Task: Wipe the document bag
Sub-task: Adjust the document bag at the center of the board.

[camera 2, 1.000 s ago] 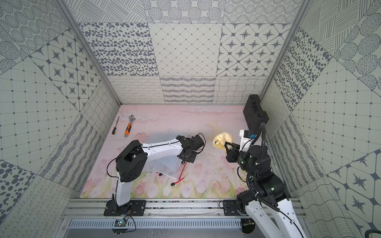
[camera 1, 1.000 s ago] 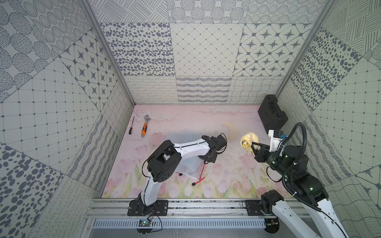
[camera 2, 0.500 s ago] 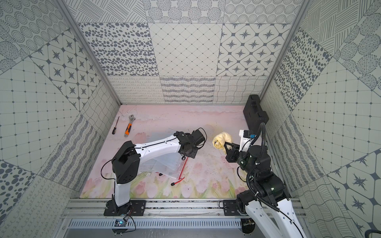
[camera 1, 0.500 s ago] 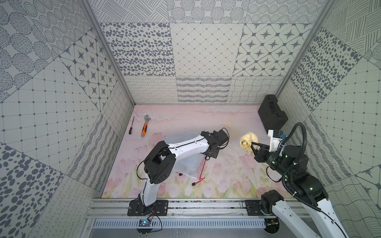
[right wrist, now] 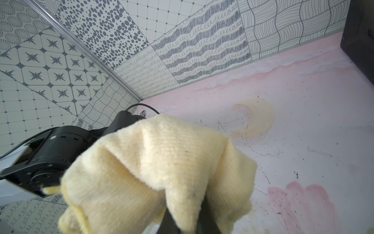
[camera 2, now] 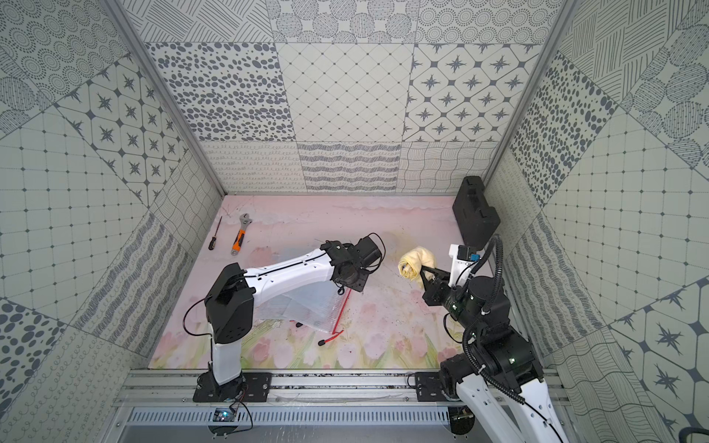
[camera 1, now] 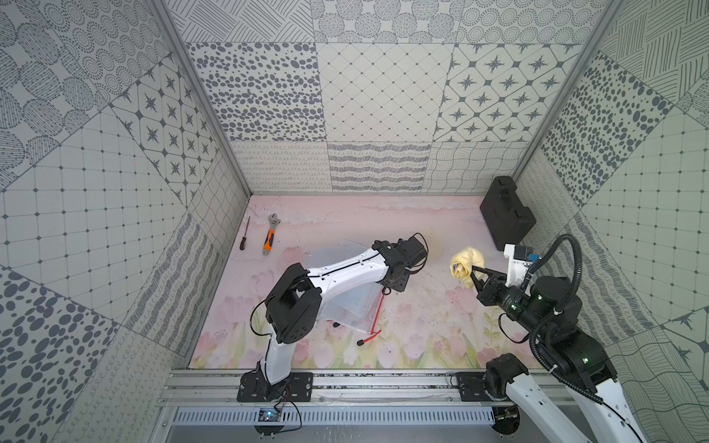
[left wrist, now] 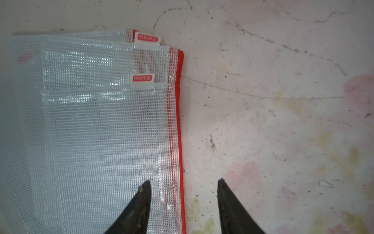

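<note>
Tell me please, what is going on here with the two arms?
The right pincer is shut on a yellow cloth, held above the table, apart from the bags. The left pincer is open and empty, straddling the red zip edge of the clear mesh bags. The cloth does not touch the bags, so no wiping is under way now.
</note>
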Motion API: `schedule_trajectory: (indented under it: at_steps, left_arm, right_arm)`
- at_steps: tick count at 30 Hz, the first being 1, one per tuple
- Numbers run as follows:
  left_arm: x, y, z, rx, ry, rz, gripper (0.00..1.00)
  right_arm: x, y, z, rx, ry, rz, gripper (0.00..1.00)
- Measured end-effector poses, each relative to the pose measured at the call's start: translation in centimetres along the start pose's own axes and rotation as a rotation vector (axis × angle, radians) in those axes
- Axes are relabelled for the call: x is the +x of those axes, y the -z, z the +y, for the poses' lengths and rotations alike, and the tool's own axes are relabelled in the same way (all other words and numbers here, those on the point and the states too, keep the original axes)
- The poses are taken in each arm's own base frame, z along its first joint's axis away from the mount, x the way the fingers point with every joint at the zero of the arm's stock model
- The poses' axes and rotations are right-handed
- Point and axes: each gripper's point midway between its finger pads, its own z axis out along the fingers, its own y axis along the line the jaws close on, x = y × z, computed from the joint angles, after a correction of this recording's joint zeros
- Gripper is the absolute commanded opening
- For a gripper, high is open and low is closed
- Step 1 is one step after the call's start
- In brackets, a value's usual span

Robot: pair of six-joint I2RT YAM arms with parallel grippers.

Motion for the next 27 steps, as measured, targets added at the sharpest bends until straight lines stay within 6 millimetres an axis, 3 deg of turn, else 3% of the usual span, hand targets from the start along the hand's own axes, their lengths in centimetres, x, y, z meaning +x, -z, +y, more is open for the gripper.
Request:
schedule_trajectory:
  at_steps: [6,12,15,18,21,27]
  left_arm:
    - [3.8,-3.7,0.9,-0.066,0.014,0.110,0.48]
    - [5.2,-5.3,0.8,-0.097,0.024,0.146,0.41]
    - [5.1,-5.3,0.7,-0.105,0.028,0.139,0.35]
    - [5.1,-5.4,0.7,-0.114,0.040,0.130,0.12]
    - [5.0,-5.4,1.0,-0.126,0.042,0.123,0.00]
    - [3.9,-3.8,0.9,-0.123,0.041,0.101,0.00]
  right_arm:
    - [0.2,0.0,0.0,-0.001,0.000,0.007,0.00]
    - [0.3,0.0,0.2,-0.011,-0.001,0.015,0.00]
    - [0.4,-0.1,0.3,-0.017,-0.001,0.020,0.00]
    - [0.4,-0.2,0.3,-0.018,-0.002,0.026,0.00]
    - [0.4,-0.2,0.3,-0.019,-0.002,0.026,0.00]
    - [0.5,-0.2,0.3,-0.019,-0.002,0.027,0.00]
